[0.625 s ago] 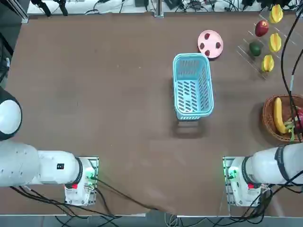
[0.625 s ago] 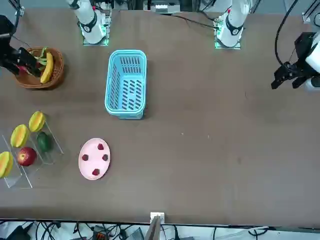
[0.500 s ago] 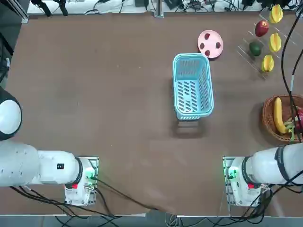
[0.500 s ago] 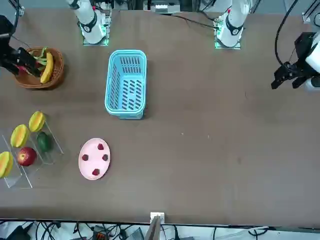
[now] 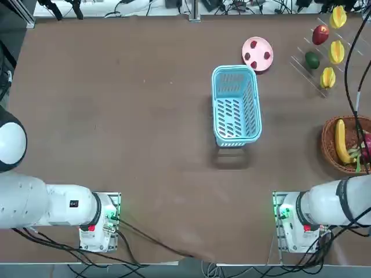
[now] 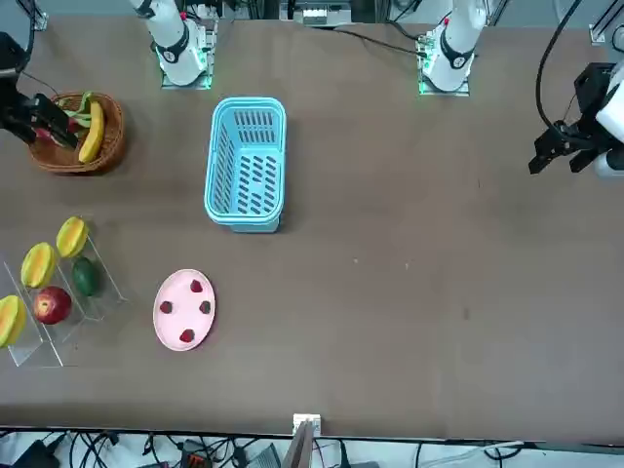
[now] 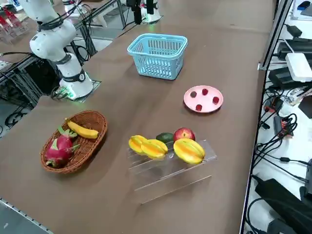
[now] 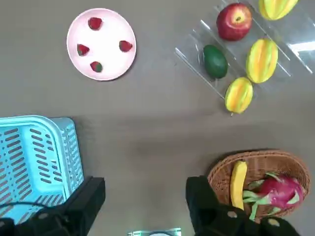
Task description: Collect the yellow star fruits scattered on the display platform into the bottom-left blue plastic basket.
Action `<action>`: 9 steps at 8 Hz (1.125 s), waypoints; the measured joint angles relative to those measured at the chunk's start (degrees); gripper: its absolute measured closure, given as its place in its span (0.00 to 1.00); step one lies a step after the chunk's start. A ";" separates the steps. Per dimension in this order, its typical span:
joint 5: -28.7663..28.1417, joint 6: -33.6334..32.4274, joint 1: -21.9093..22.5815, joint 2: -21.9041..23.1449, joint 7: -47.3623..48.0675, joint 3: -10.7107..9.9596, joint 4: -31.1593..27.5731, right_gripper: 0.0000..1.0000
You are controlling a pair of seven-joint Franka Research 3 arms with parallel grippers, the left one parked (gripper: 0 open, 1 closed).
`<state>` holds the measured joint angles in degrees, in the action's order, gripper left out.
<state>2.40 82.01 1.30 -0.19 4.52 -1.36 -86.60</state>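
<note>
Three yellow star fruits (image 5: 328,77) (image 5: 336,52) (image 5: 338,17) lie on the clear display platform (image 5: 298,62) at the table's far right corner. The front view shows them too (image 6: 71,236) (image 6: 39,264) (image 6: 10,320), and so does the wrist view (image 8: 239,95) (image 8: 262,60) (image 8: 275,7). The blue plastic basket (image 5: 235,104) (image 6: 246,161) stands mid-table with nothing in it. My right gripper (image 8: 145,196) (image 6: 54,119) hovers high, open and holding nothing, over the table between the blue basket (image 8: 34,162) and the wicker basket, apart from the fruits.
A pink plate (image 5: 257,54) with strawberries sits beyond the blue basket. A wicker basket (image 5: 329,136) holds a banana and a dragon fruit at the right edge. A red apple (image 5: 320,35) and a dark green fruit (image 5: 312,59) share the rack.
My right arm has shifted very slightly over the wicker basket. The fruits, the rack and the blue basket stay where they were.
</note>
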 joint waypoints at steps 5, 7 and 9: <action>0.23 4.36 -10.12 -6.36 -0.26 -0.61 -0.21 0.00; 1.37 11.60 -12.60 -10.16 -0.58 -0.67 -0.24 0.00; 4.63 17.61 -12.60 -14.06 -0.58 -0.52 -0.21 0.00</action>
<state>7.04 99.62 -11.30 -14.25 3.94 -1.88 -86.81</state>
